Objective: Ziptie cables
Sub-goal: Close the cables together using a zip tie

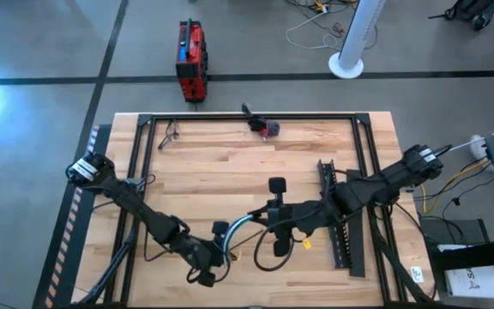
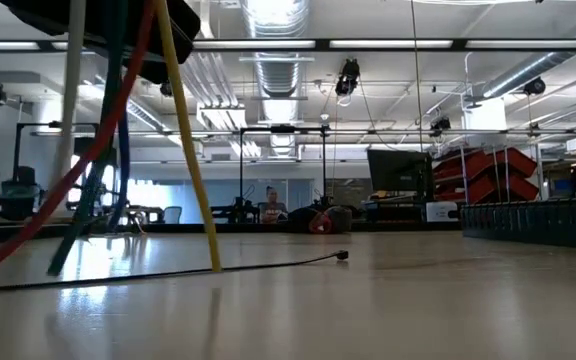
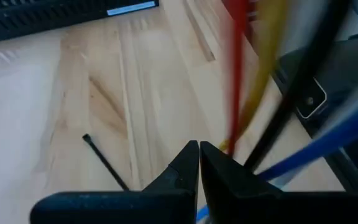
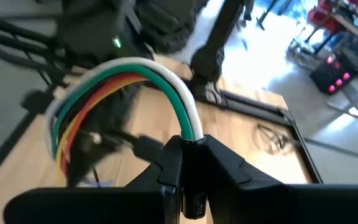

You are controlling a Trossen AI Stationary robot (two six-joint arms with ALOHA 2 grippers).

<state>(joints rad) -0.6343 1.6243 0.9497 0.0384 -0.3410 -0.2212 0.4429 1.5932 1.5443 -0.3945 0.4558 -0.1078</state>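
The cables (image 4: 135,78), a bundle of white, green, orange and red wires, arch up out of my right gripper (image 4: 191,146), which is shut on them above the table's near middle (image 1: 262,216). From the arch they drop toward the table; in the low view a yellow wire's end (image 2: 214,266) rests on the wood. My left gripper (image 3: 199,158) is shut close beside the hanging wires (image 3: 247,93), near the front edge (image 1: 217,257). A thin black zip tie (image 2: 168,272) lies flat on the table. My right gripper pinches the cable bundle (image 4: 190,127) between its two fingers, which lie across the wires. The wires rise from the hold, arch over and hang slack down toward the table. My left gripper's shut fingers (image 3: 222,168) stand right beside the wires; whether they touch, I cannot tell.
A long black toothed rack (image 1: 337,215) lies on the table's right side under the right arm. A black metal frame (image 1: 144,120) runs around the tabletop. A small dark and red object (image 1: 264,128) sits at the far edge, and a small wire piece (image 1: 171,133) at far left.
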